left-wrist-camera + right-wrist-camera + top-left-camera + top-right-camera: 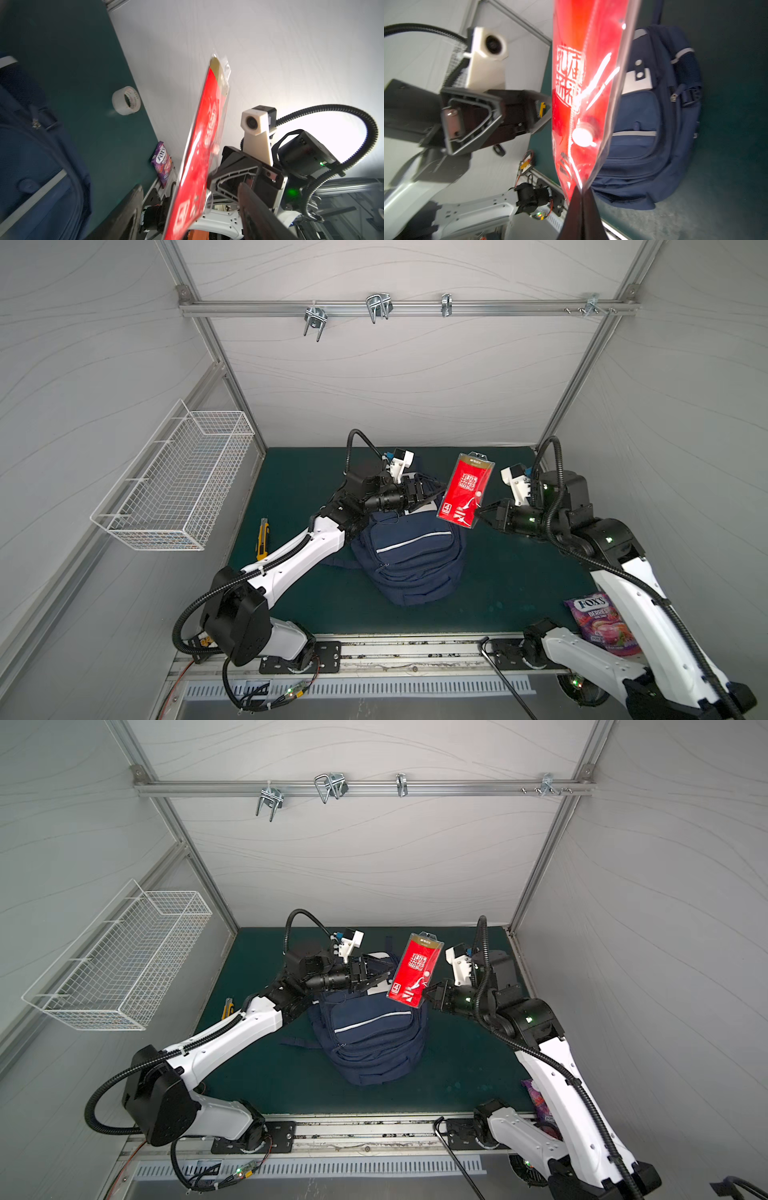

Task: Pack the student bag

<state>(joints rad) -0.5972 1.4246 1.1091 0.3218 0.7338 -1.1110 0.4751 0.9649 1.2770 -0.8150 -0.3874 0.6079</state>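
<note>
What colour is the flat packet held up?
Flat plastic packet: red, gold-topped; clearest in a top view.

Both top views are evenly lit, edges bowed. Wrist views blur: the student bag smears along the left side in the left one; glare streaks the red packet.

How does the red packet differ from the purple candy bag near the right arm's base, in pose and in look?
The red packet is in the air, pinched at its lower edge by the right gripper; the purple candy bag lies on the green mat, held by nothing. The red packet has a clear sleeve with a hang tab; the candy bag shows none. Both are thin packs, not yet in the backpack.
</note>
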